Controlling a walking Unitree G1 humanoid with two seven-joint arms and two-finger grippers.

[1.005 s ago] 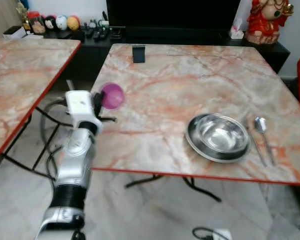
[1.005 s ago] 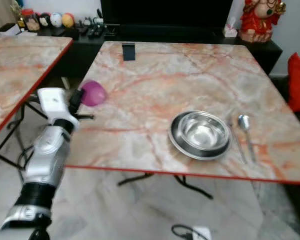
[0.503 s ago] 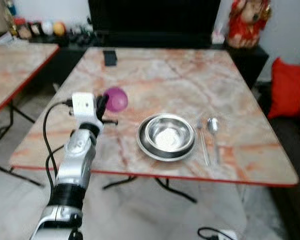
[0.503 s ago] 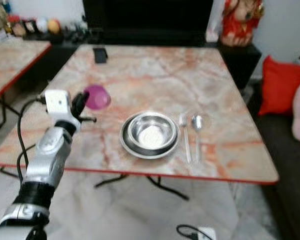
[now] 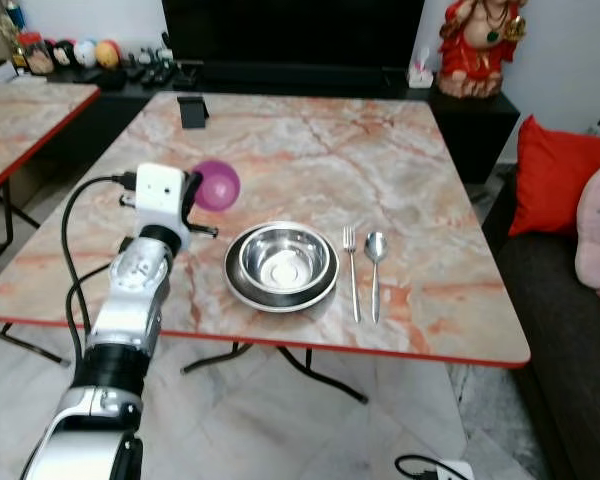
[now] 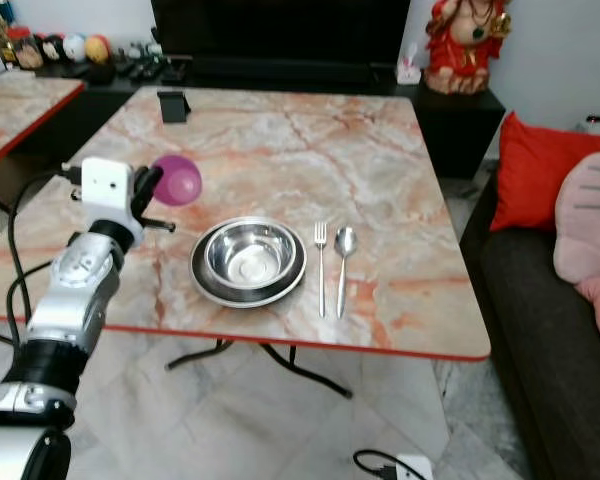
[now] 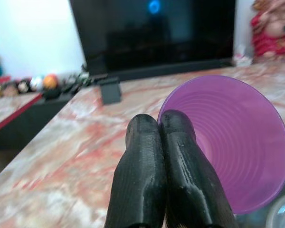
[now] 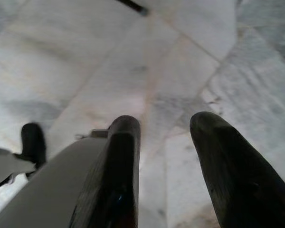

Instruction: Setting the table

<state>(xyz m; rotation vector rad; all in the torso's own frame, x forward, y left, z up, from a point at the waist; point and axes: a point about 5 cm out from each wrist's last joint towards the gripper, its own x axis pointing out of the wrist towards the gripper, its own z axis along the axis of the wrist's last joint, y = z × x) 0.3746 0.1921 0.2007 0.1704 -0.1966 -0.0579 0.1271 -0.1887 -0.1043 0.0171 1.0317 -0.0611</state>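
My left gripper (image 5: 196, 197) is shut on the rim of a purple plastic cup (image 5: 218, 186), held tilted above the left part of the marble table (image 5: 310, 150). In the left wrist view the two black fingers (image 7: 156, 156) pinch the purple cup (image 7: 232, 137) by its edge. A steel bowl (image 5: 283, 262) sits on a steel plate (image 5: 242, 291) near the table's front edge, to the right of the cup. A fork (image 5: 351, 268) and a spoon (image 5: 375, 262) lie side by side just right of the bowl. My right gripper (image 8: 164, 142) hangs open over the floor.
A small black stand (image 5: 191, 110) sits at the table's far left corner. A second marble table (image 5: 20, 120) stands to the left. A dark TV cabinet (image 5: 290, 78) with a red figurine (image 5: 475, 45) is behind, and a dark sofa with a red cushion (image 5: 555, 170) lies right.
The camera has swung, shifting the table leftward in view. The left gripper holds the purple cup throughout, now nearer the bowl.
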